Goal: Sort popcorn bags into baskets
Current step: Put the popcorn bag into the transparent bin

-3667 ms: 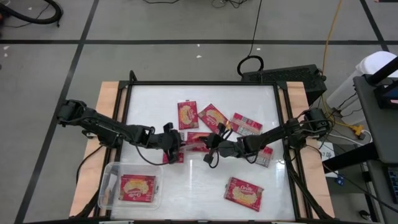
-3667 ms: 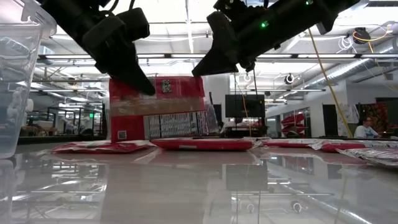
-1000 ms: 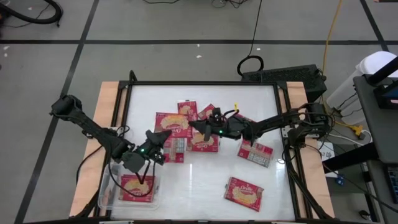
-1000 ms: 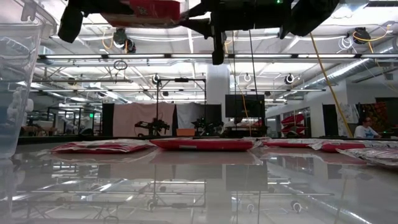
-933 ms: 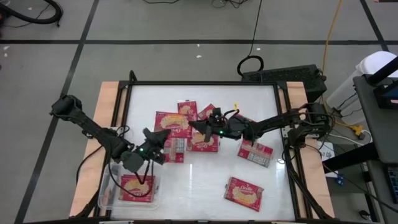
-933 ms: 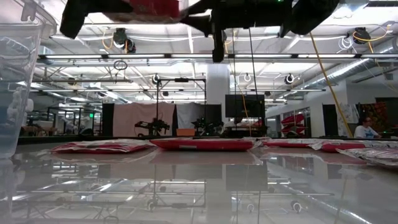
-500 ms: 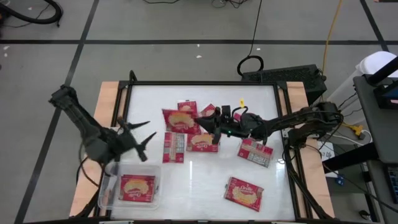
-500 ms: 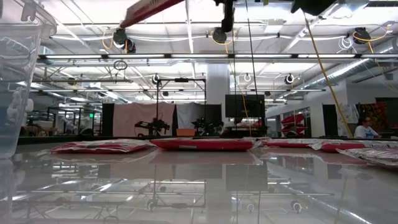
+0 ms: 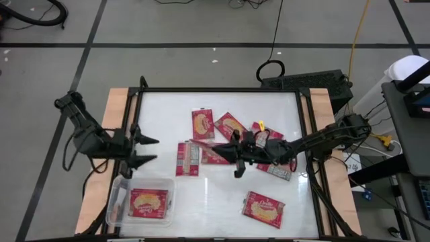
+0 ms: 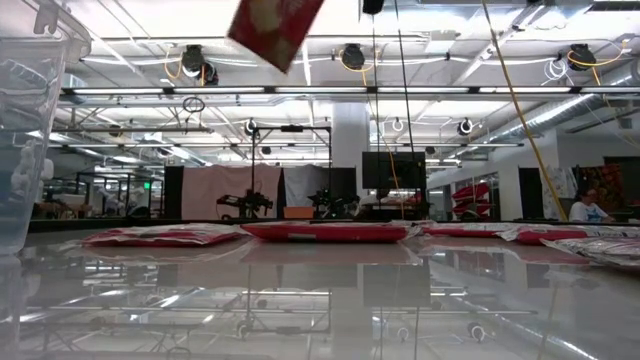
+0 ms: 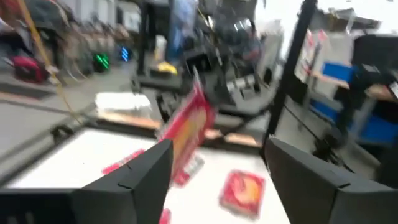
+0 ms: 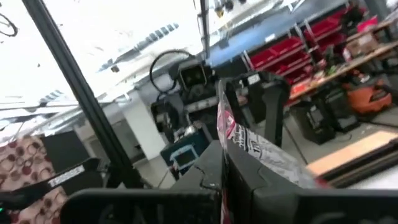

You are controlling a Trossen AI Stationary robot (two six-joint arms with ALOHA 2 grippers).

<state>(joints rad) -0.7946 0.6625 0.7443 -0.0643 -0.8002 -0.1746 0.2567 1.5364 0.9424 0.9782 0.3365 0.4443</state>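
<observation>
Right gripper [image 9: 232, 153] sits over the middle of the table [image 9: 282, 202], fingers clamped together on a raised popcorn bag [image 9: 213, 153]; in the right wrist view the packet [image 12: 261, 152] stands edge-on between them. Left gripper [image 9: 149, 150] hangs at the table's left edge, fingers [image 11: 134, 180] spread apart and holding nothing; the clear basket [image 9: 115, 202] lies at the near-left corner with one bag [image 9: 148, 202] inside. Loose bags crowd the centre: one [image 9: 202, 124] toward the far edge; one [image 9: 186, 158] just left of the held bag; one [image 9: 264, 209] toward the near-right corner.
</observation>
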